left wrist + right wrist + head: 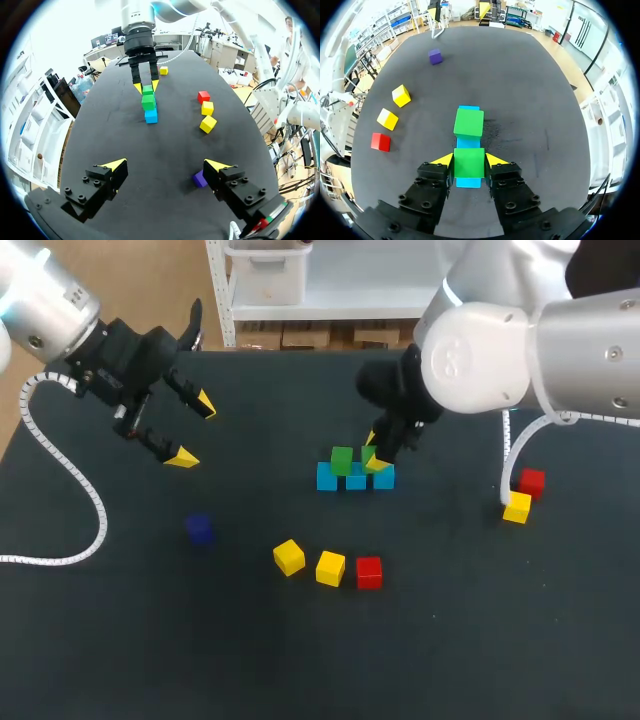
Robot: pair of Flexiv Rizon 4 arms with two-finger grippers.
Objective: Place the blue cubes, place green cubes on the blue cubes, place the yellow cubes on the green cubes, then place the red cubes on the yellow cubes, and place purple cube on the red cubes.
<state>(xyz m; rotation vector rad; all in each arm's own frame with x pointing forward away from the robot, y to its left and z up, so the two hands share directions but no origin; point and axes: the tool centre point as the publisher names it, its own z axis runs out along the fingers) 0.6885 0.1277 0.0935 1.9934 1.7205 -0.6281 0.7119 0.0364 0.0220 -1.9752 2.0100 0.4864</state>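
Gripping a green cube (469, 167) from both sides, the right tool (469, 160) holds it low over the right end of the row of blue cubes (327, 478), which lies about mid-bench. Whether the cube already rests on the blue beneath cannot be told for sure. The other green cube (469, 123) sits on the row just to its left. The left tool (165, 165) hangs wide and empty over the far left of the bench (450, 640), well apart from the stack. Near the front lie one yellow cube (289, 557), a second yellow cube (330, 568) and a red cube (369, 572) in a line, with the purple cube (199, 528) off to their left. A third yellow cube (517, 507) and a second red cube (531, 481) touch at the right. The likely trouble is in the release. If the held cube is not square and flat on the blue beneath, it may tip or slide off once the fingers part. A finger drifting leftward could nudge the other green cube, which is very near, and shift it or the loose blue row. A retreat that drags sideways rather than lifting straight up could pull the cube off its seat and leave a crooked base for the yellow layer.
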